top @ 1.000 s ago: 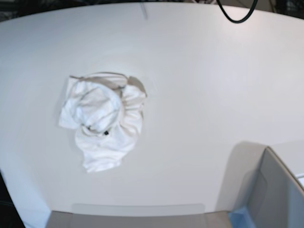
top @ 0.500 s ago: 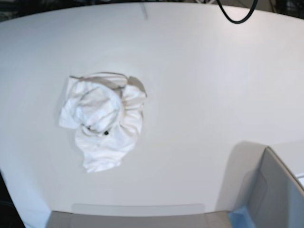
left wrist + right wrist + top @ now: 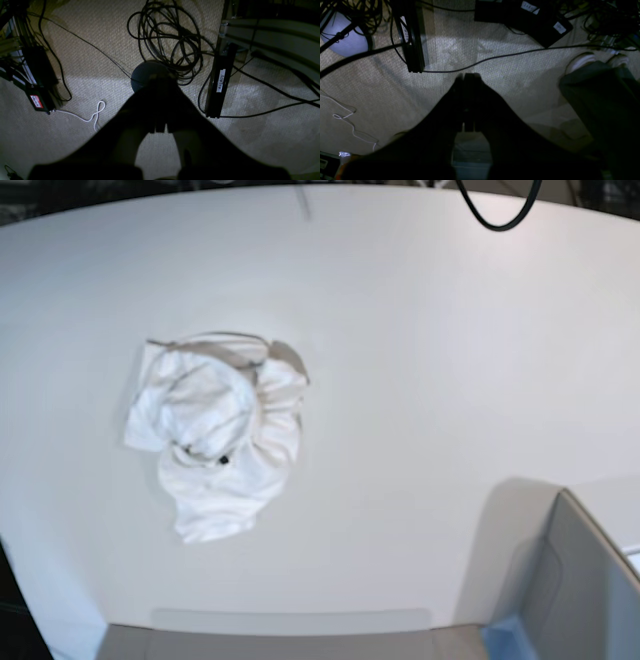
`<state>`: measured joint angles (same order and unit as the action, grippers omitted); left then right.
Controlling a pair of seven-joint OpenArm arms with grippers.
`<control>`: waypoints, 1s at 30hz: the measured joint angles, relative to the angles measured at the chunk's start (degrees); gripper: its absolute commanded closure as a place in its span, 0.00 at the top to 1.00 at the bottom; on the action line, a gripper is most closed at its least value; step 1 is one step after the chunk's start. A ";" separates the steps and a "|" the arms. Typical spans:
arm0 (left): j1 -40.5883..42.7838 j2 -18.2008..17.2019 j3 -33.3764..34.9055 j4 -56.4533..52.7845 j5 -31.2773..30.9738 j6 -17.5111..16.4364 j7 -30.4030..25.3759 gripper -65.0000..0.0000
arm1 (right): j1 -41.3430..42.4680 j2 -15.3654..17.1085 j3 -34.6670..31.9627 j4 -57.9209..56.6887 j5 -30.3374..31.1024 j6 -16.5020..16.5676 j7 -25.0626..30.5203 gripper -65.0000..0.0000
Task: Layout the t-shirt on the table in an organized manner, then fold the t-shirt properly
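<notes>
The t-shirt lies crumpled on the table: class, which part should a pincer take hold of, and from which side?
Probably the loose lobe at the near end of the t-shirt, approached from above. It sticks out from the bunched middle, with bare table around it.

From the base view we're looking steeply down on the table (image 3: pixel 420 380). Both wrist cameras are facing down at carpet (image 3: pixel 262 140) and cables (image 3: pixel 170 37), sharing nothing with base.

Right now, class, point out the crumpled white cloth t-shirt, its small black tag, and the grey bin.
crumpled white cloth t-shirt (image 3: pixel 215 435), base view, middle of the heap.
small black tag (image 3: pixel 223 460), base view, on the tag itself.
grey bin (image 3: pixel 575 580), base view, near wall.
</notes>
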<state>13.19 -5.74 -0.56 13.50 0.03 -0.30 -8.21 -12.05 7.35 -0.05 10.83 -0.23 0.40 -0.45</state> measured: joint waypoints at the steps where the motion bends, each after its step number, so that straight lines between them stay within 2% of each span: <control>1: 0.04 0.00 0.00 0.00 0.00 0.00 -0.02 0.00 | 0.00 0.07 0.00 0.00 0.00 0.02 0.02 0.00; 10: 0.83 0.00 0.02 0.00 0.00 0.00 -0.02 0.00 | -1.68 0.04 -0.02 0.46 -0.02 0.02 0.39 0.00; 16: 4.81 -1.11 0.02 1.46 0.00 -0.20 -0.46 0.00 | -9.77 0.87 -0.13 10.27 -0.09 0.22 0.13 0.00; 23: 16.79 -2.38 0.02 17.20 -0.02 0.00 -1.07 0.00 | -20.15 4.50 -0.13 22.18 -0.07 -0.15 0.11 0.00; 30: 29.68 -2.23 0.00 36.00 0.00 -0.33 -0.55 0.00 | -33.48 5.90 -0.96 40.76 0.13 -0.42 -0.09 0.00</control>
<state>42.87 -7.97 -0.56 49.50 0.03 -0.62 -8.75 -45.54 13.26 -1.02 51.59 -0.10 -0.01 -0.54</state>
